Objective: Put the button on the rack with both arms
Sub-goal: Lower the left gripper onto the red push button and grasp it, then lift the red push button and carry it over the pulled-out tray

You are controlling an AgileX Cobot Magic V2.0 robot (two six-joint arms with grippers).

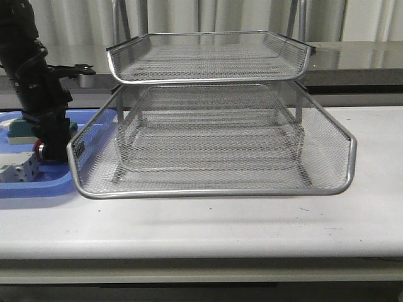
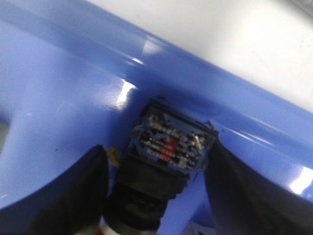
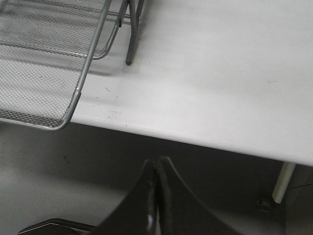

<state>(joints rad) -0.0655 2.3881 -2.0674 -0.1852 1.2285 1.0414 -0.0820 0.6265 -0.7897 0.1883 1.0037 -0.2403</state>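
The button (image 2: 164, 156) lies in the blue tray (image 2: 63, 98), its blue-black rear block up and its black body below. In the front view its red cap (image 1: 39, 149) peeks out beside the left arm. My left gripper (image 2: 157, 147) is lowered into the tray and stands open, one finger on each side of the button with slim gaps showing. The silver wire-mesh rack (image 1: 214, 192) fills the middle of the table, to the right of the tray. My right gripper (image 3: 157, 161) is shut and empty, hanging beyond the table's front edge near the rack's corner (image 3: 83, 83); the front view does not show it.
In the blue tray (image 1: 38, 185) a white terminal block (image 1: 19, 168) lies near the front and a green block (image 1: 19, 129) sits behind the left arm. The rack's lower tier juts forward close to the tray's right side. A table leg (image 3: 283, 181) shows below the edge.
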